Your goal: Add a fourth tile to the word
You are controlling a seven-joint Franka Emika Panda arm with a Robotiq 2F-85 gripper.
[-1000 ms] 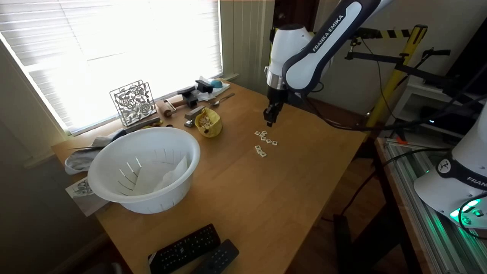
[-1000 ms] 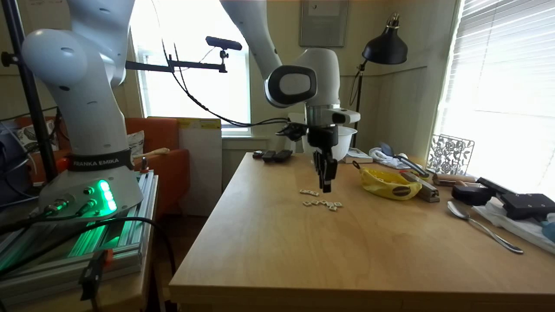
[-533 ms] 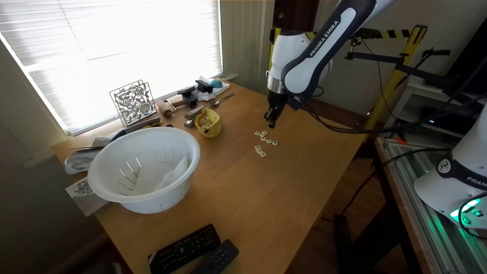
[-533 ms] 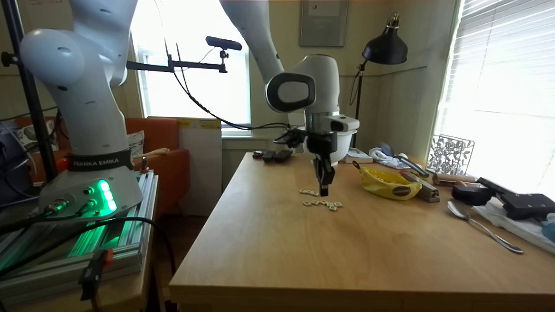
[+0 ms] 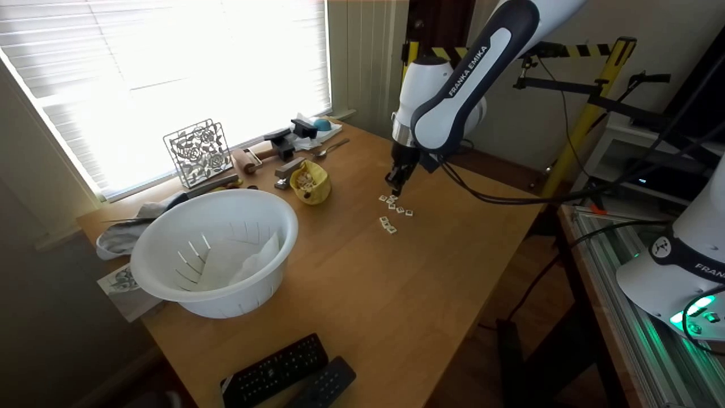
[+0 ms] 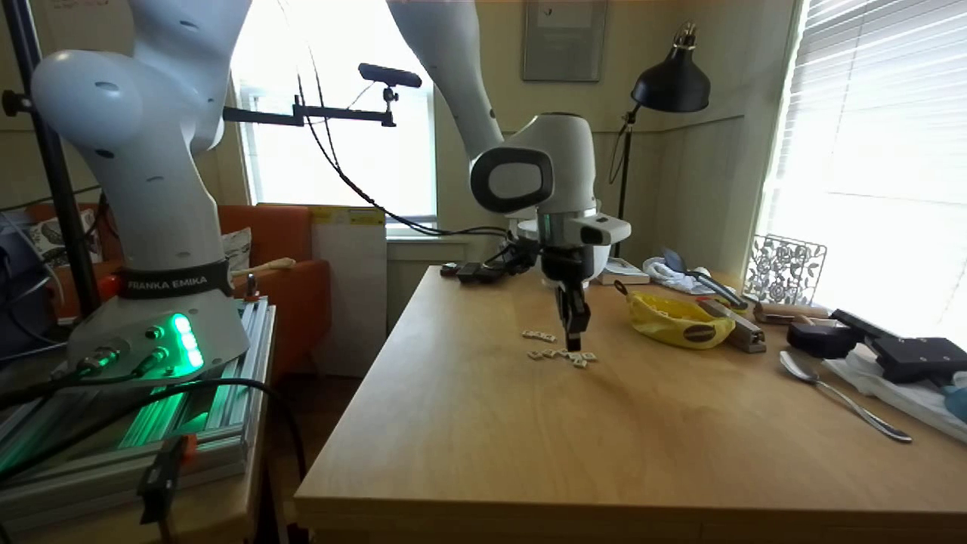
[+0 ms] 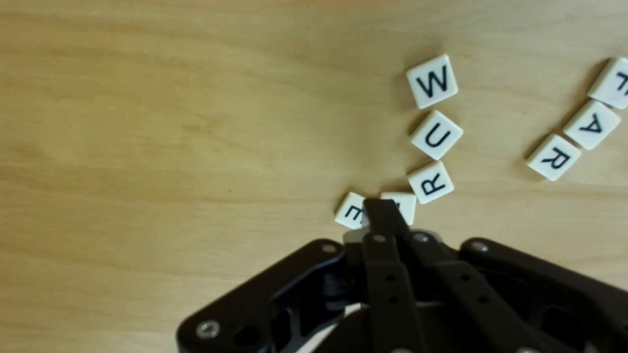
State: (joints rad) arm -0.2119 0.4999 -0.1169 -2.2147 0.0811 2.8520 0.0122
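Jaws together, the gripper (image 7: 395, 218) hangs low, and the E tile (image 7: 349, 211), likely the fourth, peeks out just left of it in the wrist view, the word (image 7: 591, 124) well right, R end nearest!

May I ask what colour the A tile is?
The A tile is white, clearest in the wrist view.

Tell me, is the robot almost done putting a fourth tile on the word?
Not yet. Already done: the three-tile word lies in a row, its letters close together. Happening now: the end effector is just over the other tiles, shut, with none seen in its grip. Left: probably picking up one of those and setting it at an end of the row.
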